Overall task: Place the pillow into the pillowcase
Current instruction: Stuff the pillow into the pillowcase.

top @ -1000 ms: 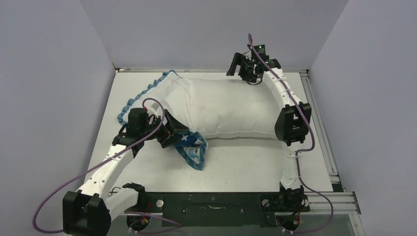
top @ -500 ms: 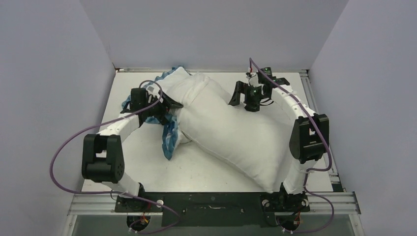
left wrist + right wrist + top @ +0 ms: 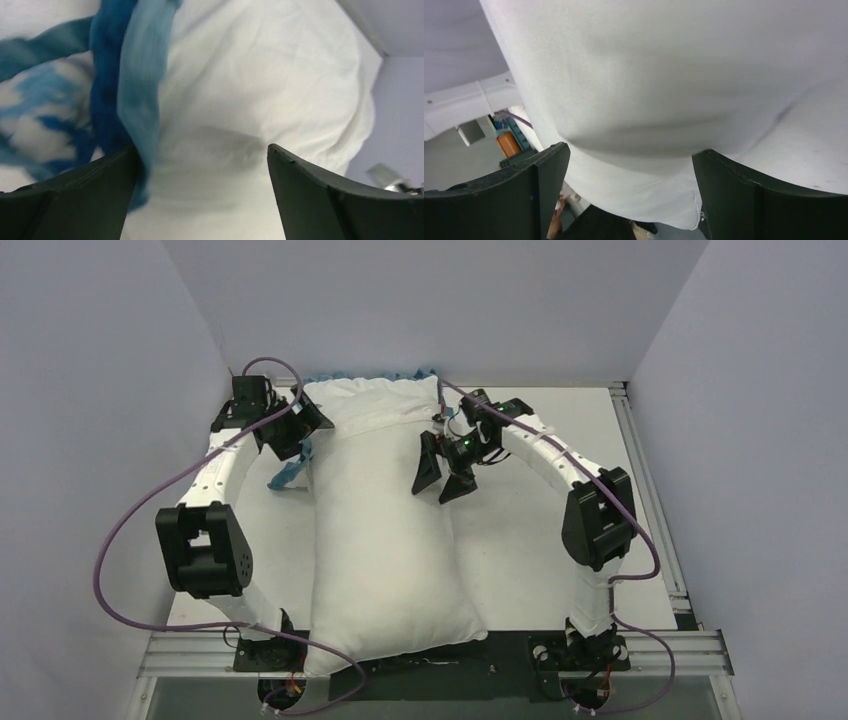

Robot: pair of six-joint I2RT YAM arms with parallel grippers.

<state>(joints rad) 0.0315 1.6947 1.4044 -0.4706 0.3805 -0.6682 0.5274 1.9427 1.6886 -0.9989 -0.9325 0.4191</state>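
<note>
working the pillowcase (image 3: 120,75) mouth over the pillow (image 3: 385,540) end, looks like. left gripper (image 3: 200,150) spread wide, clamping nothing; blue ruffle against one finger, pillow dead ahead. right gripper (image 3: 631,150) released too, pillow just beneath. pinch ruffle only, not stuffing, then pull.

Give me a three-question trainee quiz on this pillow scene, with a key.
1. True or false: the pillow is fully inside the pillowcase.
2. The right gripper is above: A) the pillow B) the pillowcase C) the left arm's base.
3. Fill in: the pillow's front end hangs over the table's ____ edge.
Key: 1 false; 2 A; 3 near.
</note>
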